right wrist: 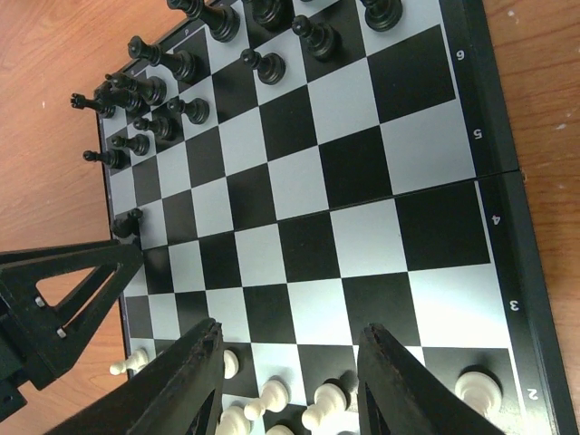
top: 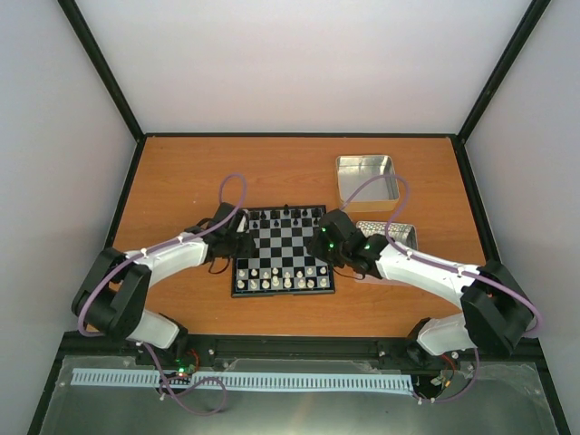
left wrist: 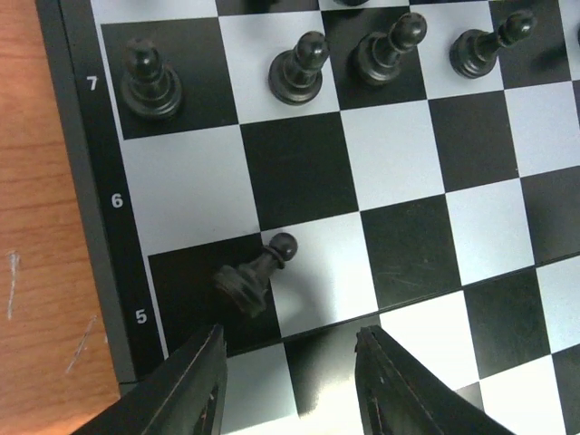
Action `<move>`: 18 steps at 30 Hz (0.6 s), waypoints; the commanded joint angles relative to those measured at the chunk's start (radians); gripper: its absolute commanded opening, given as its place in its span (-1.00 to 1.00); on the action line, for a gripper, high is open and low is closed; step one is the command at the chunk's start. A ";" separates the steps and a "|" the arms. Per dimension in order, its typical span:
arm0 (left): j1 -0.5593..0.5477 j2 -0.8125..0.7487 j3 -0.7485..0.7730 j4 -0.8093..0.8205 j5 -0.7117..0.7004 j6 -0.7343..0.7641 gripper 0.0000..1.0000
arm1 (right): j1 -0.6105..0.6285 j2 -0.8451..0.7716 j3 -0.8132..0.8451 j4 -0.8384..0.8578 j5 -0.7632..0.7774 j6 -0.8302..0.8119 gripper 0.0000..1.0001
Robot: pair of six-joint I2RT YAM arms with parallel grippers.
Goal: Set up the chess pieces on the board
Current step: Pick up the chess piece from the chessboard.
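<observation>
The board (top: 285,249) lies mid-table, with black pieces (top: 288,216) along its far rows and white pieces along its near rows. In the left wrist view a black pawn (left wrist: 255,275) lies tipped over on row 5 near the board's left edge, with upright black pawns (left wrist: 297,69) on row 7. My left gripper (left wrist: 288,385) is open and empty just short of the fallen pawn. My right gripper (right wrist: 288,381) is open and empty above the white pawns (right wrist: 324,402) at the board's near right side. The fallen pawn also shows in the right wrist view (right wrist: 127,223).
An open silver tin (top: 367,181) stands at the back right. A second silver tin (top: 390,232) lies right of the board, partly hidden by my right arm. The left gripper's black finger (right wrist: 68,299) enters the right wrist view at the left.
</observation>
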 commanded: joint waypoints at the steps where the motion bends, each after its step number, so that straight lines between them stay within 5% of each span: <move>1: -0.004 0.030 0.056 -0.010 -0.026 0.034 -0.22 | -0.004 -0.023 -0.017 0.009 0.033 -0.002 -0.16; 9: -0.004 0.090 0.106 -0.018 -0.139 0.049 0.04 | -0.004 -0.015 -0.028 0.019 0.018 0.006 -0.16; 18: -0.004 0.109 0.098 0.137 -0.095 -0.013 0.00 | -0.004 -0.015 -0.030 0.019 0.020 0.003 -0.17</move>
